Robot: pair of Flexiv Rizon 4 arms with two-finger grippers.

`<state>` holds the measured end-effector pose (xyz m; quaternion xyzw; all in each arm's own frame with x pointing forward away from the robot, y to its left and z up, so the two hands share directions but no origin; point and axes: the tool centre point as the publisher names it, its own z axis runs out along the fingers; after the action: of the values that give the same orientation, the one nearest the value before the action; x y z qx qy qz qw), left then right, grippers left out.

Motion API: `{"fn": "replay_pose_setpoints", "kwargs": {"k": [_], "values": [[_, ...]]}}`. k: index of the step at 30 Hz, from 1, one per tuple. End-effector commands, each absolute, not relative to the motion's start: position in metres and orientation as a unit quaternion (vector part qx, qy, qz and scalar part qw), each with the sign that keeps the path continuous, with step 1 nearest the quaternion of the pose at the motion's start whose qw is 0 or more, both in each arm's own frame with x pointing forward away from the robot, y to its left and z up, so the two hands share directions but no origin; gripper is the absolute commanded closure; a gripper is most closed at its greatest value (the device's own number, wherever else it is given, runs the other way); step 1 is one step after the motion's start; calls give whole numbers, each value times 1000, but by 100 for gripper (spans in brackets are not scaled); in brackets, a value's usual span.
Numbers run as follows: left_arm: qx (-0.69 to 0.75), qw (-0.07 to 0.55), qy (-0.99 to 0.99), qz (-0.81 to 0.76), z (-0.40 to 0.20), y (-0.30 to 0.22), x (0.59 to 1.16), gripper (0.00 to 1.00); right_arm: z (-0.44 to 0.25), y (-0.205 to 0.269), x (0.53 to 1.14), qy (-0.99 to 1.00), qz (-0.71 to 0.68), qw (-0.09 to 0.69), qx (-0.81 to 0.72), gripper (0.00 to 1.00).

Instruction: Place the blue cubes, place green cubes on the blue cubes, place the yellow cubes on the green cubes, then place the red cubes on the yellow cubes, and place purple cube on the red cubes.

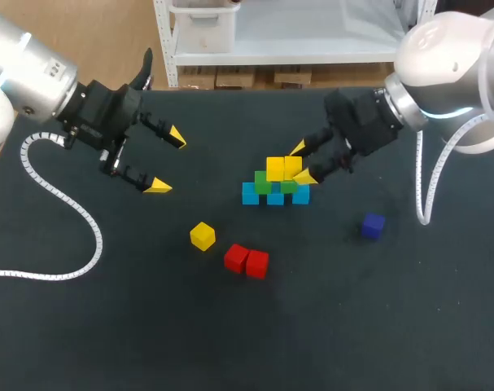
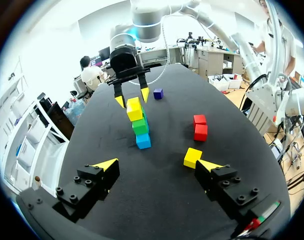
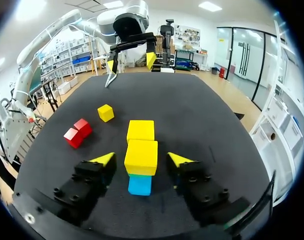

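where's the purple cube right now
In the head view the purple cube lies alone on the right side, clear of the cube stack to its left and the red cubes.

No readable text, labels, numbers or signs appear in any view.

A dark, matte, near-black table (image 1: 108,326) filled almost the whole head view, its far edge running straight across near the top. In both wrist views the same tabletop spread ahead in one unbroken sheet, with its outer edges plainly visible on either side. The light on it was even and soft, leaving only faint shadows and giving the surface a dull grey sheen toward its far end in the wrist views.
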<state>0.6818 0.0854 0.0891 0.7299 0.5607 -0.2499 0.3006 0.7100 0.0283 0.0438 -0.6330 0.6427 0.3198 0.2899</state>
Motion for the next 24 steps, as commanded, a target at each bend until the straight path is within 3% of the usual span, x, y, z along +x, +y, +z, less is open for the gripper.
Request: {"fn": "replay_pose_setpoints", "kwargs": {"k": [1,8,24], "values": [[730,302,559,-250,88,86,682,0,43,28,712,643,321,288,-633,0],[730,302,559,-250,88,86,682,0,45,20,712,632,371,302,-610,0],[730,302,559,-250,88,86,682,0,63,-58,700,616,384,322,-607,0]]}}
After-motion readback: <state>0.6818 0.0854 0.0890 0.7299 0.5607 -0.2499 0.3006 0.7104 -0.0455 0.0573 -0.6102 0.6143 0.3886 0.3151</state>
